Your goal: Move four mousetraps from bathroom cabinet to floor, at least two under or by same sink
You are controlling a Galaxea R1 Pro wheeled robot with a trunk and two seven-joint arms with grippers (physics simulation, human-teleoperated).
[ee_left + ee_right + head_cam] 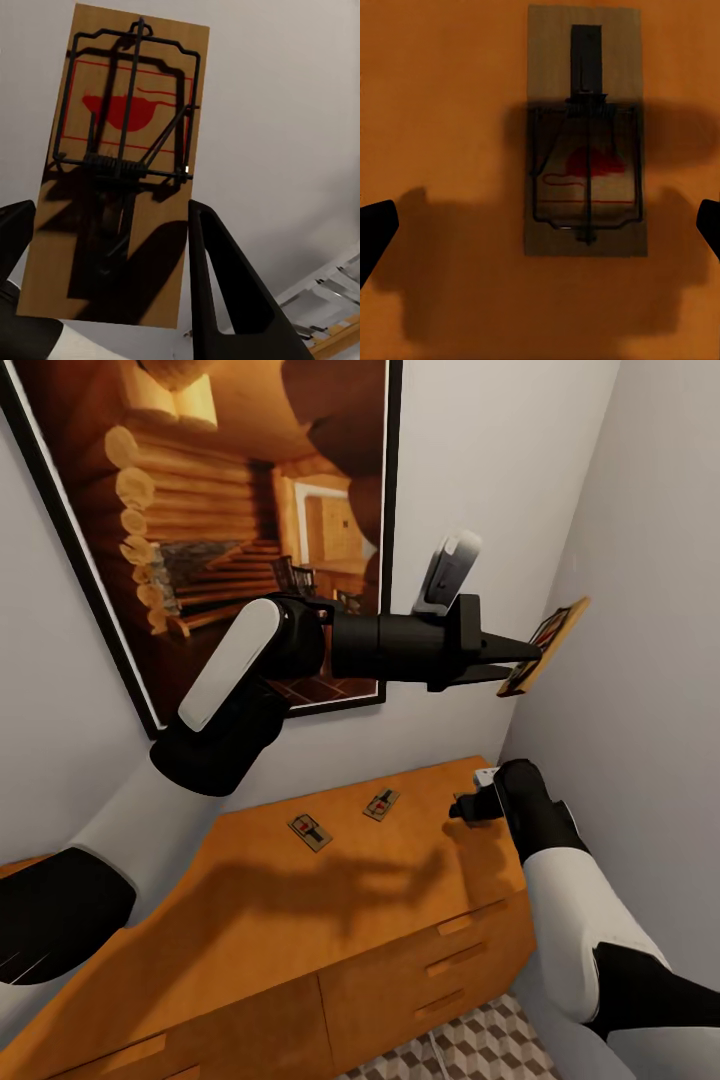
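Note:
My left gripper reaches out high above the cabinet and is shut on one mousetrap, held on edge close to the right wall. In the left wrist view that brown board with its red print sits between the dark fingers. Two more mousetraps lie flat on the orange cabinet top. My right gripper hangs low over the top's right end, open. A fourth mousetrap lies flat beneath it, between the widely spread fingertips. A strip of cube-patterned bathroom floor shows below the cabinet.
The cabinet has drawer fronts facing me. A large framed picture of a log interior hangs on the back wall. The grey right wall stands very near the held mousetrap, forming a tight corner.

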